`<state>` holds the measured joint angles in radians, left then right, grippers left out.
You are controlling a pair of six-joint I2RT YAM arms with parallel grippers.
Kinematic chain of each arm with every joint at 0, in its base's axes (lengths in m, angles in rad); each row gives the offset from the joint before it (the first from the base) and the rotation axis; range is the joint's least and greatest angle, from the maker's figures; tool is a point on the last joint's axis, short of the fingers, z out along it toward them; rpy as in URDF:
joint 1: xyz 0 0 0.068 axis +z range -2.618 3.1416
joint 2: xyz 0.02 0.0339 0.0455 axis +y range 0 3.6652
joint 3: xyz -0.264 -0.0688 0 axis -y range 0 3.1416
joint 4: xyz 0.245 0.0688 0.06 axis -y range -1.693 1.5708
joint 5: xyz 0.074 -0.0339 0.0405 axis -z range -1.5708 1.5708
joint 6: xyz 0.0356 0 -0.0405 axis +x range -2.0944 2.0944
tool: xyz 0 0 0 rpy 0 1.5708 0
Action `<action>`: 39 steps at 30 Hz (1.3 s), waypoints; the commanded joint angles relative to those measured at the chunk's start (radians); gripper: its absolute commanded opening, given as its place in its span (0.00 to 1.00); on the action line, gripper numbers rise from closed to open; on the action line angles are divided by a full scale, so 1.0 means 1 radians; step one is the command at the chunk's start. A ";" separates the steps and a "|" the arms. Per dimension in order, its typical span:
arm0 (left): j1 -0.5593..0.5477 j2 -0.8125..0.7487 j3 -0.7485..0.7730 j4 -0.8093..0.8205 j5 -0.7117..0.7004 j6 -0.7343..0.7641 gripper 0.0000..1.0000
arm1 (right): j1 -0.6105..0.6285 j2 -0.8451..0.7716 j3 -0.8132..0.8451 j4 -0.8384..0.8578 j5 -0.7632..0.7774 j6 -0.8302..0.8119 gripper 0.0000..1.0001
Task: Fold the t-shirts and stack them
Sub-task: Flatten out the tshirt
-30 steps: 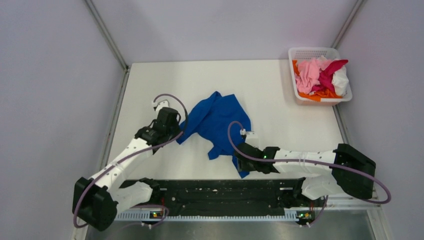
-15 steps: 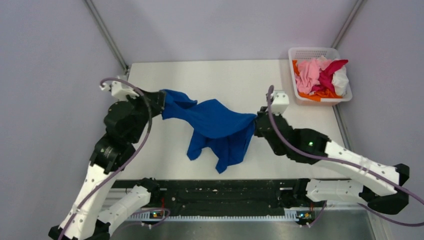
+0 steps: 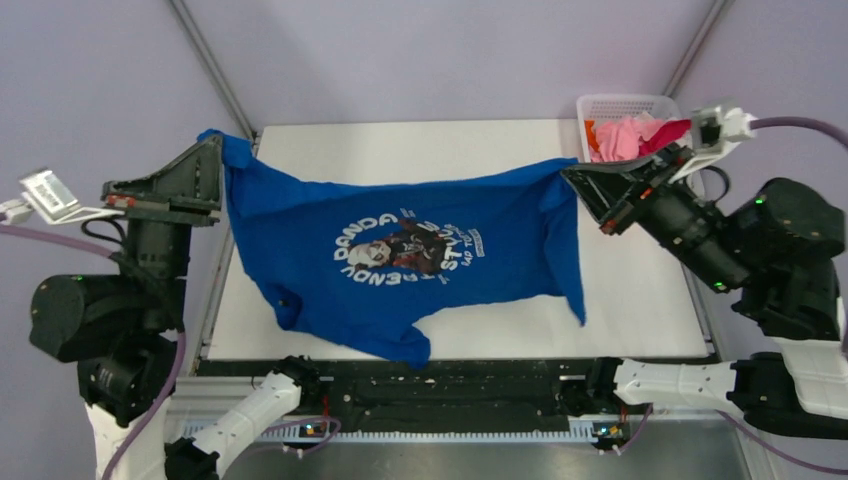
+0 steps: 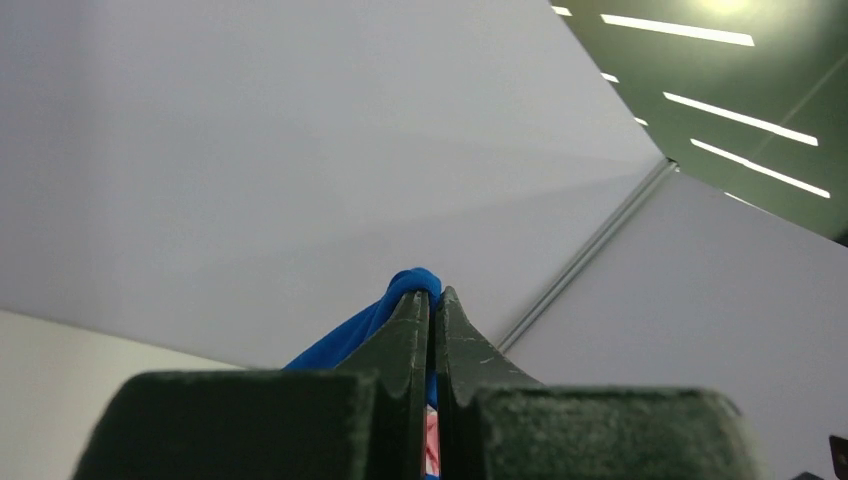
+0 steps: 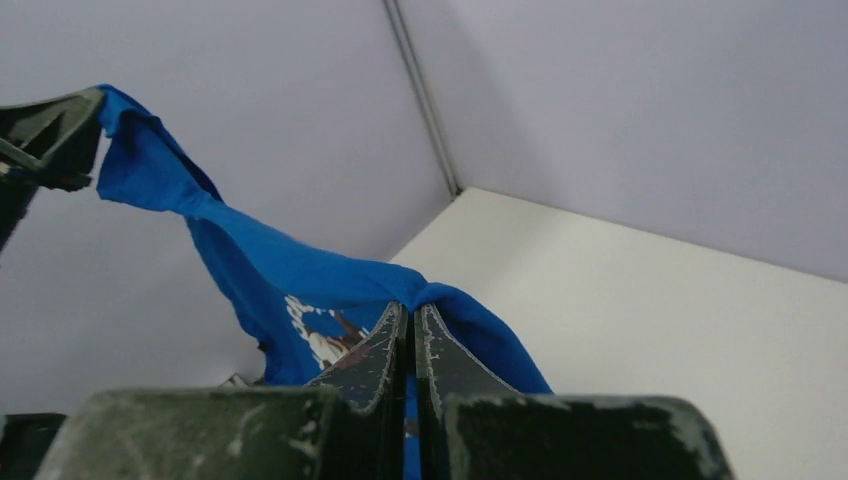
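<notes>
A royal blue t-shirt (image 3: 400, 260) with a round white-lettered cartoon print hangs stretched in the air between my two grippers, its lower edge drooping to the table's near edge. My left gripper (image 3: 216, 150) is shut on the shirt's left upper corner; the blue cloth (image 4: 390, 315) bunches over its tips. My right gripper (image 3: 570, 172) is shut on the right upper corner, the cloth (image 5: 300, 280) running from its tips away to the left gripper. Pink, magenta and orange shirts (image 3: 630, 135) lie in the basket at the back right.
A white mesh basket (image 3: 625, 103) stands at the table's far right corner. The white table top (image 3: 420, 145) shows behind and to the right of the hanging shirt. A black rail (image 3: 450, 385) runs along the near edge.
</notes>
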<state>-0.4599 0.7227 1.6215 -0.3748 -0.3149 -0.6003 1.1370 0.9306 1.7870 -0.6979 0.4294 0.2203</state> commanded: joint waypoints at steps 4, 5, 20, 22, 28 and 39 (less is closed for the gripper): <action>-0.002 0.010 0.094 0.071 0.057 0.066 0.00 | 0.009 0.039 0.113 0.029 -0.184 -0.021 0.00; -0.002 0.014 0.109 0.063 0.056 0.076 0.00 | 0.009 0.049 0.133 0.013 -0.185 -0.022 0.00; -0.001 -0.053 -0.029 0.078 -0.063 0.152 0.00 | 0.007 -0.062 -0.066 -0.039 -0.049 0.061 0.00; -0.002 -0.096 -0.072 0.058 -0.055 0.139 0.00 | 0.008 -0.121 -0.140 -0.041 -0.084 0.099 0.00; -0.001 -0.217 -0.178 0.059 0.029 0.093 0.00 | 0.008 -0.225 -0.236 -0.042 -0.264 0.174 0.00; 0.000 -0.164 -0.155 0.036 0.040 0.094 0.00 | 0.008 -0.193 -0.213 -0.102 -0.152 0.173 0.00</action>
<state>-0.4599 0.5076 1.4635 -0.3771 -0.2306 -0.5167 1.1370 0.7292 1.5520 -0.7956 0.1066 0.3904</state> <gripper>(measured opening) 0.022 0.009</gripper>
